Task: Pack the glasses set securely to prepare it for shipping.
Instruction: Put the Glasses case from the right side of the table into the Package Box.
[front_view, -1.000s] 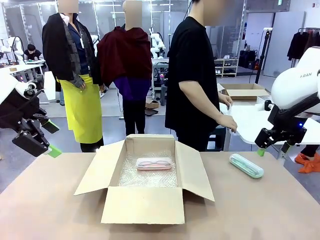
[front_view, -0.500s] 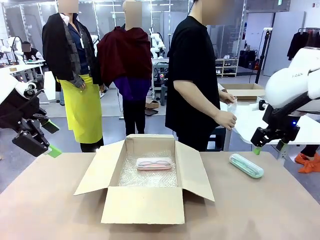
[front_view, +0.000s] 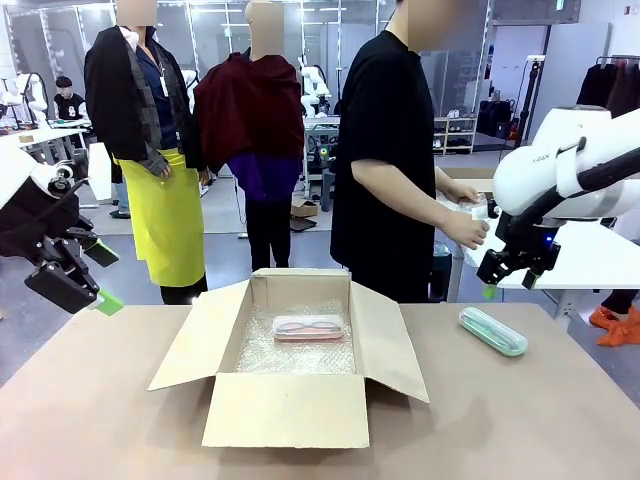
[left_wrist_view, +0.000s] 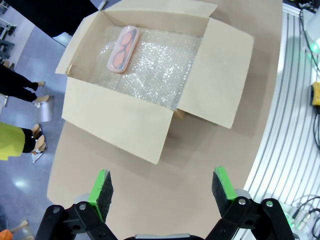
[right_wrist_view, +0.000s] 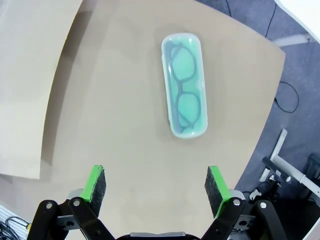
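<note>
Front view: pink case (front_view: 308, 327) lies in the open box (front_view: 285, 410) on bubble wrap (front_view: 290, 355), cushioned for shipping. The mint green case (front_view: 493, 331) sits on the tabletop (front_view: 520, 420) right of the box, below the right claw (right_wrist_view: 157, 187), which is spread apart and empty, likely the next pick. Off to the side, the left claw (left_wrist_view: 162, 187) is also apart and empty.

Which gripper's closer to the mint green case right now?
Right. The right gripper hovers open above the mint green case, not touching it; the left gripper hangs beyond the cardboard box, at the table's opposite side.
</note>
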